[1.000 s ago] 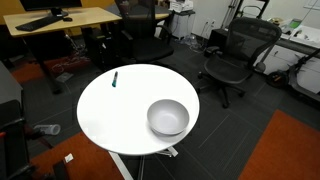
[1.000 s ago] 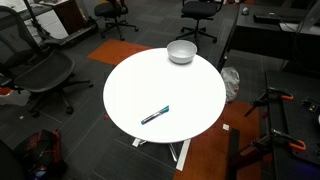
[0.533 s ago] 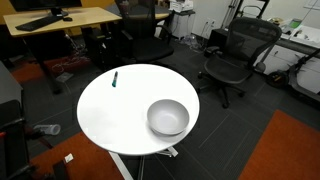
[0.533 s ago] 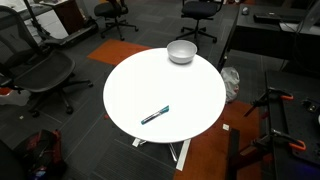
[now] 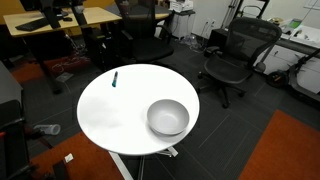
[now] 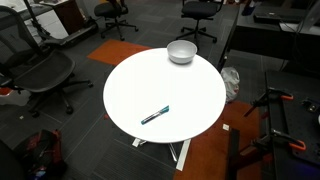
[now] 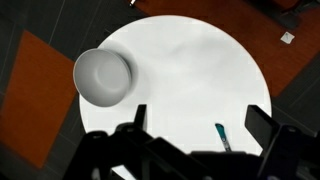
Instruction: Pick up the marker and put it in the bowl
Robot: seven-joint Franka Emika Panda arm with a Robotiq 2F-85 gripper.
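Presently: round white table [image 5: 110, 115], smooth matte top. Marker [image 6: 155, 115]: short, thin, dark teal-blue stick, lying flat near the table's edge, well apart from the bowl [image 6: 181, 51]. Bowl: round, deep, grey-silver, smooth rim, interior bare, standing near the opposite edge. Jaws: dark, wide apart above the table in the wrist view, gripping nothing.

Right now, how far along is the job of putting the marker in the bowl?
Nothing is done yet: the marker lies on the white table near its edge, well apart from the bowl, which looks empty. In hand: in the wrist view the gripper hangs open above the table and holds nothing. Left: go down to the marker, grip it, carry it over and drop it in the bowl.
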